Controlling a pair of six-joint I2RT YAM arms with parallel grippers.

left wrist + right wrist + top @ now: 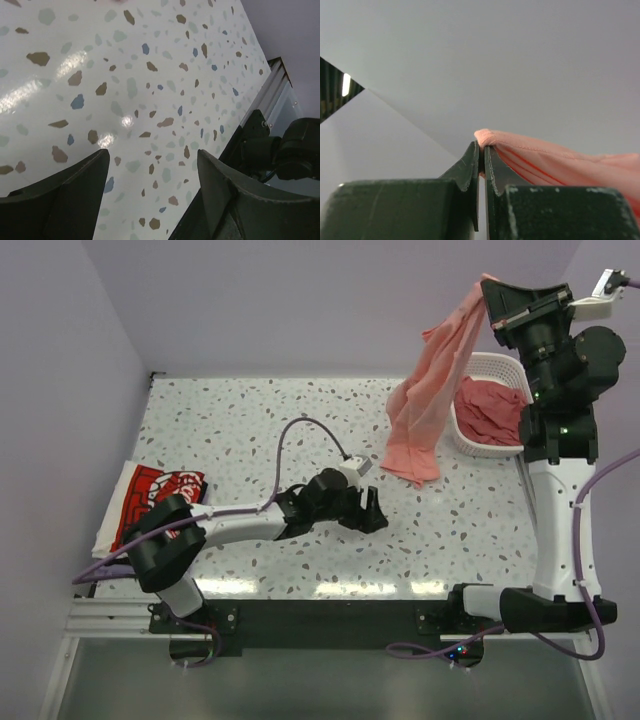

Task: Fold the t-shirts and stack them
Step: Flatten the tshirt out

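Above the white slatted plastic basket [470,438], my right gripper [481,150] pinches a dangling salmon-pink cloth t-shirt [430,410], not yet folded. Well left of the basket, one folded white red-printed t-shirt [150,495] lies done. Crumpled pink tees [490,410] wait inside it, and my left gripper [152,160] is spread and empty.

2 black-and-white arms [240,525], purple cables [305,421]

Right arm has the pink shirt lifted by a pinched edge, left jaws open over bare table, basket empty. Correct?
Not the basket: the top view shows pink cloth lying in it. The rest stands: the right gripper pinches the pink shirt by an edge, lifted, and the left gripper has its jaws open over bare table.
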